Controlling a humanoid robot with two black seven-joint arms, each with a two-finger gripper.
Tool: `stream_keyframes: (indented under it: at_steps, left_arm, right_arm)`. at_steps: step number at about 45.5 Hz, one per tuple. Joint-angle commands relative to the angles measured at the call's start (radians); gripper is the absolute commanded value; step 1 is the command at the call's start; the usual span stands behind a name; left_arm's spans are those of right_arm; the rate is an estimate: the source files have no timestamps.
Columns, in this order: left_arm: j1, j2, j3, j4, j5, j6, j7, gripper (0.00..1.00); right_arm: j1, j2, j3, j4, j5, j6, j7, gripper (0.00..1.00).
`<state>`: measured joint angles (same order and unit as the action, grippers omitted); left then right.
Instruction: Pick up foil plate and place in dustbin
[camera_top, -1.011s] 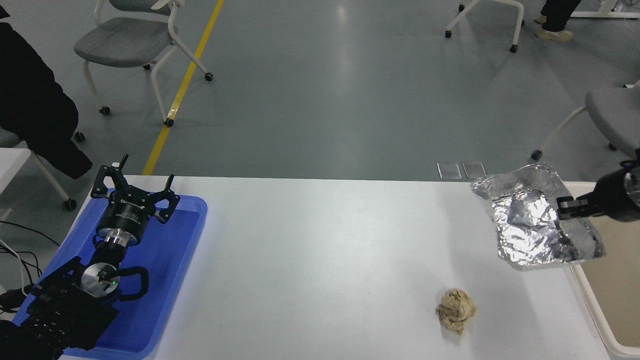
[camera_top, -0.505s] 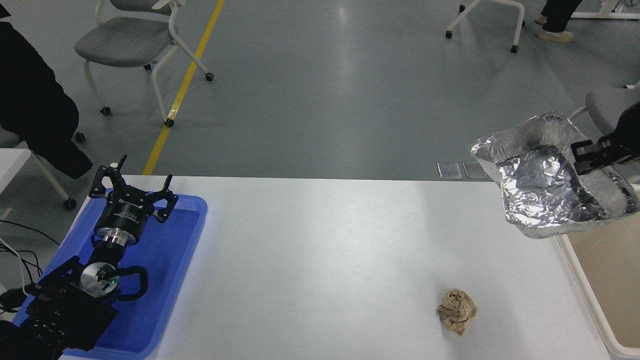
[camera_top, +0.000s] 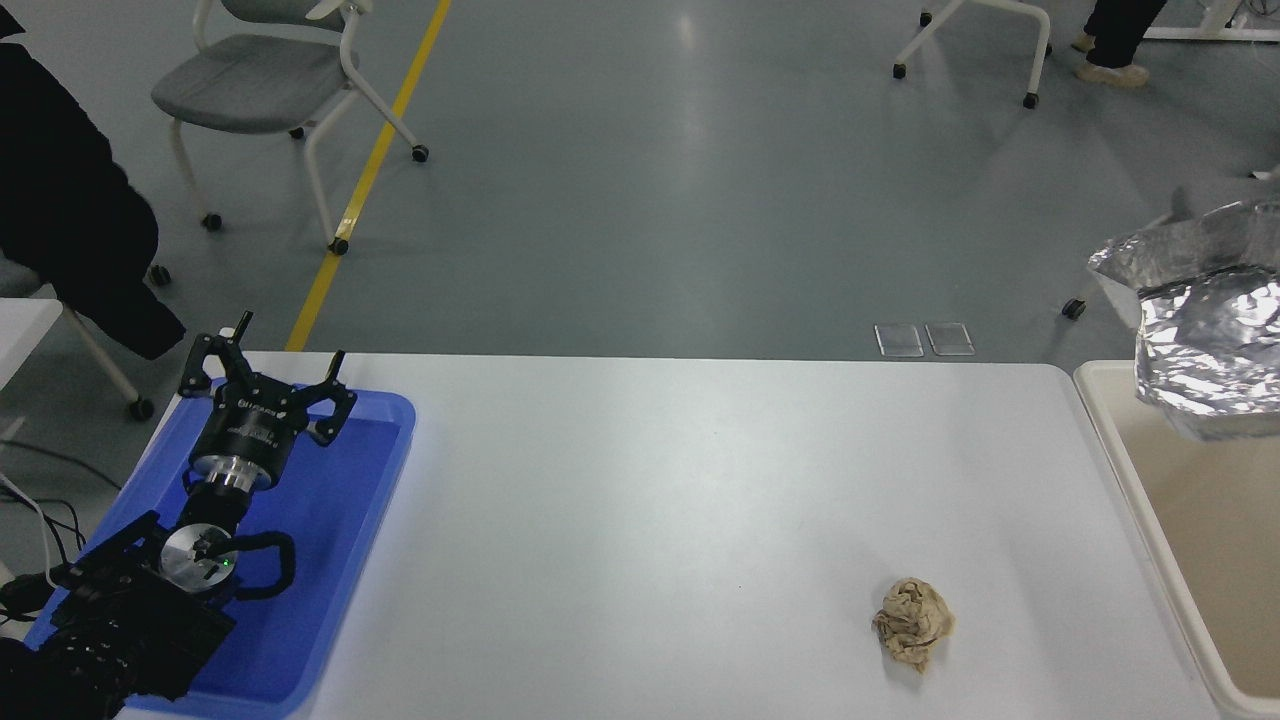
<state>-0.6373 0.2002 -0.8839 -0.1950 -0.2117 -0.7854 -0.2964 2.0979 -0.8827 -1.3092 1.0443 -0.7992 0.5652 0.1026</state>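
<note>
Foil plate: I see the foil plate (camera_top: 1205, 335) in the air at the right edge of the picture, above the far end of the dustbin, past the table's far right corner. It is crumpled and part of it is cut off by the frame.

Right claw: it is not in view, so I cannot tell whether it is clenched on the plate. I judge that it carries the plate, because nothing else holds the plate up.

Dustbin: the cream dustbin (camera_top: 1100, 425) stands just beside the right edge of the table; only its left rim and some of the inside wall show.

Step in hand: I judge this is the carrying over the bin, shortly before the release.

How I would do it well: I would bring the plate more toward the middle of the opening and lower it a little before letting go. The foil is light and wide, so a bent corner could catch on the thick rim.

Paper ball: a small tan paper ball (camera_top: 912, 622) lies near the table's near right corner, well apart from the plate.

Left gripper: the left gripper (camera_top: 272, 375) is parked over the blue tray (camera_top: 330, 560) at the table's far left corner, its fingers spread and holding nothing.

Table: the white table (camera_top: 640, 500).

Writing: there is small pale print on the left gripper's body, too small to read. I find no other label.
</note>
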Motion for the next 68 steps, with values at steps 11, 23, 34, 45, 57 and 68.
stream_keyframes:
  at_steps: [11, 23, 34, 45, 57, 68]
  left_arm:
    - [0.001, -0.001, 0.0, 0.0, 0.0, 0.0, -0.001, 1.0]
    - [0.001, -0.001, 0.0, 0.0, 0.0, 0.0, -0.001, 1.0]
    - [0.001, -0.001, 0.0, 0.0, 0.0, 0.0, -0.001, 1.0]
    - [0.001, -0.001, 0.0, 0.0, 0.0, 0.0, -0.001, 1.0]
    - [0.001, -0.001, 0.0, 0.0, 0.0, 0.0, -0.001, 1.0]
    - [-0.001, -0.002, 0.0, -0.003, 0.0, 0.0, 0.0, 1.0]
  right_arm:
    - [-0.967, -0.039, 0.55, -0.581, -0.106, -0.27, 0.082, 0.0]
    - [-1.286, 0.14, 0.717, -0.731, -0.038, -0.416, 0.068, 0.0]
    - [-1.374, 0.248, 0.798, -0.851, -0.009, -0.421, 0.054, 0.0]
    - [-1.372, 0.272, 0.814, -0.853, -0.006, -0.432, 0.031, 0.76]
    - [-1.334, 0.268, 0.843, -0.842, -0.006, -0.418, 0.031, 1.0]
    - [-1.043, 0.192, 0.676, -0.702, -0.008, -0.383, 0.037, 1.0]
